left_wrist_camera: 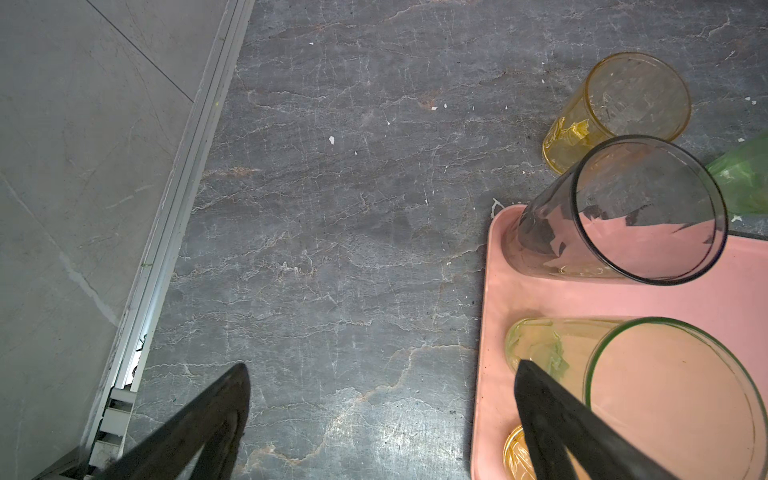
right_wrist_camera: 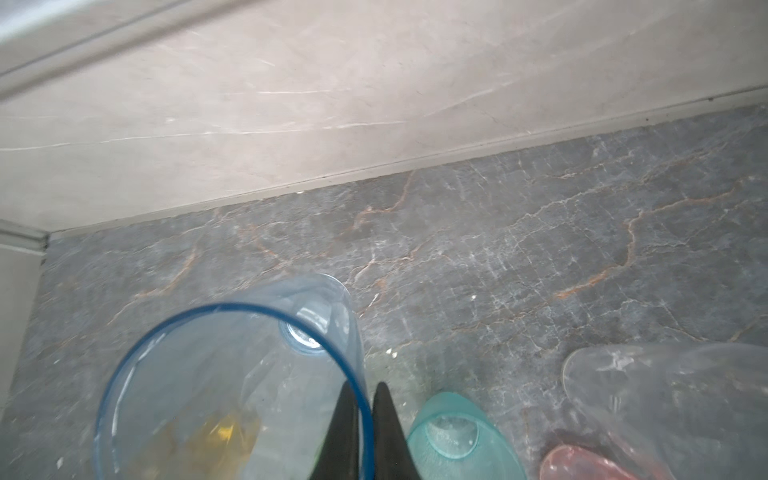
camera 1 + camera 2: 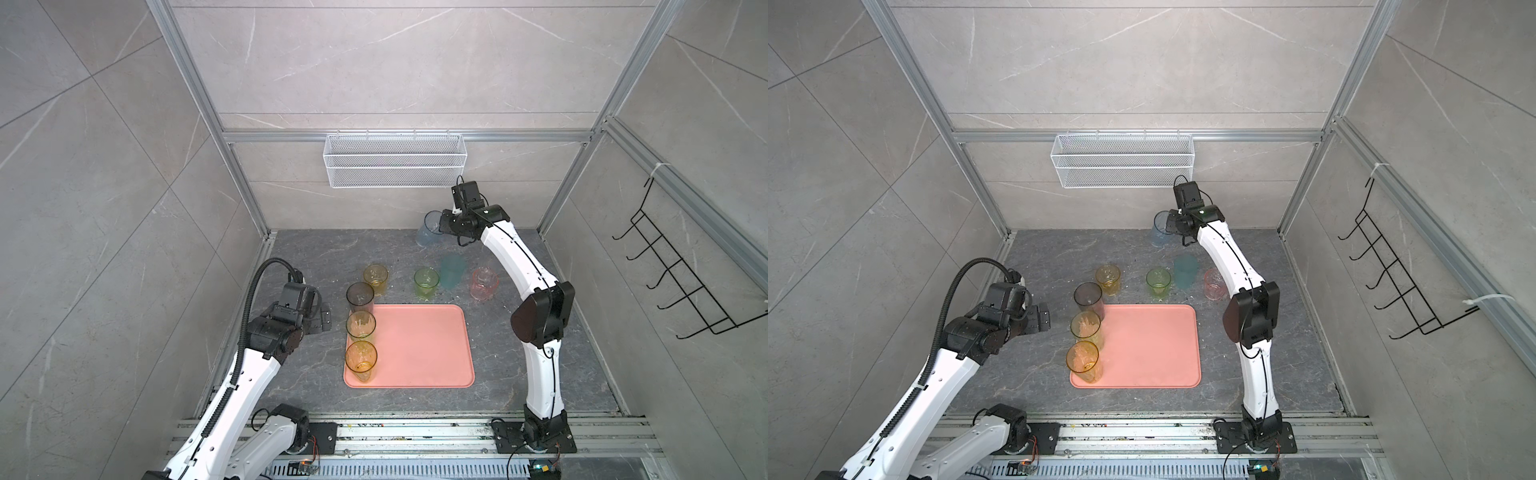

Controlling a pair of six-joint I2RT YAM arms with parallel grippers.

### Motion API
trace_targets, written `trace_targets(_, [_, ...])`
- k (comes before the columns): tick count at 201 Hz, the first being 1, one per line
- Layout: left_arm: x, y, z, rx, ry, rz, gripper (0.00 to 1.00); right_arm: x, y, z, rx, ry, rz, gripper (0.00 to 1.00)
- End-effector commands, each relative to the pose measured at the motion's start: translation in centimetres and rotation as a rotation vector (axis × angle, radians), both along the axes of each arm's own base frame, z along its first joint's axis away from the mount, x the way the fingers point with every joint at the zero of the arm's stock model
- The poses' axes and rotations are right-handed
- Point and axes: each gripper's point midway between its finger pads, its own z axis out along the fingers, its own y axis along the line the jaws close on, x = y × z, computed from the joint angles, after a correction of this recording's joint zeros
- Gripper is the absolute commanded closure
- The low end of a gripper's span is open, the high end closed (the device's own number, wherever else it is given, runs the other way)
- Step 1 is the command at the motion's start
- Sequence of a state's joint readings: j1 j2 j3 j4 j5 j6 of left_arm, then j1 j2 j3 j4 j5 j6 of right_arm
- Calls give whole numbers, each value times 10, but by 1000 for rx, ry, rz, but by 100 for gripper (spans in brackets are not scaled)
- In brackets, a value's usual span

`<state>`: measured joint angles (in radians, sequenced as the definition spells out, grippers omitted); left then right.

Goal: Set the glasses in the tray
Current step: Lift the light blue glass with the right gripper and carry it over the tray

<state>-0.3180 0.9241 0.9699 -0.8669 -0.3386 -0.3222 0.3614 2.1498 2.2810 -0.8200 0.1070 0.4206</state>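
The salmon-pink tray (image 3: 419, 349) lies mid-table. Along its left side stand a smoky grey glass (image 3: 360, 297), a yellow-green glass (image 3: 360, 326) and an amber glass (image 3: 361, 359). Behind the tray, on the table, are a short amber glass (image 3: 376, 279), a green glass (image 3: 426, 282), a teal glass (image 3: 451, 271) and a pink glass (image 3: 484, 284). Near the back wall my right gripper (image 2: 365, 388) is shut on the rim of a tilted blue glass (image 2: 232, 395), one finger inside and one outside. A clear glass (image 2: 665, 407) lies close by. My left gripper (image 1: 383, 365) stands open and empty left of the tray.
A white wire basket (image 3: 395, 160) hangs on the back wall above the table. A black hook rack (image 3: 681, 270) is fixed to the right wall. An aluminium rail (image 1: 166, 257) runs along the table's left edge, close to my left gripper.
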Motion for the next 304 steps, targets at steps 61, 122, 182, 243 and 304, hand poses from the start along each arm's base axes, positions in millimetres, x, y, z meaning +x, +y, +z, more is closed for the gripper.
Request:
trace_targets(61, [-1, 4, 7, -6, -26, 26, 1, -98, 23, 85, -121, -57, 162, 100])
trace_targets(122, [-2, 6, 8, -3, -28, 32, 1, -163, 41, 79, -181, 34, 275, 100])
trace_targets(182, [-2, 7, 8, -1, -32, 39, 1, -200, 55, 55, -218, 112, 333, 100])
trace_targets(243, [-2, 8, 9, 0, -34, 42, 1, -211, 66, 19, -202, 179, 347, 100])
trace_targets(304, [-2, 8, 9, 1, -34, 44, 1, -215, 73, -16, -203, 238, 349, 100])
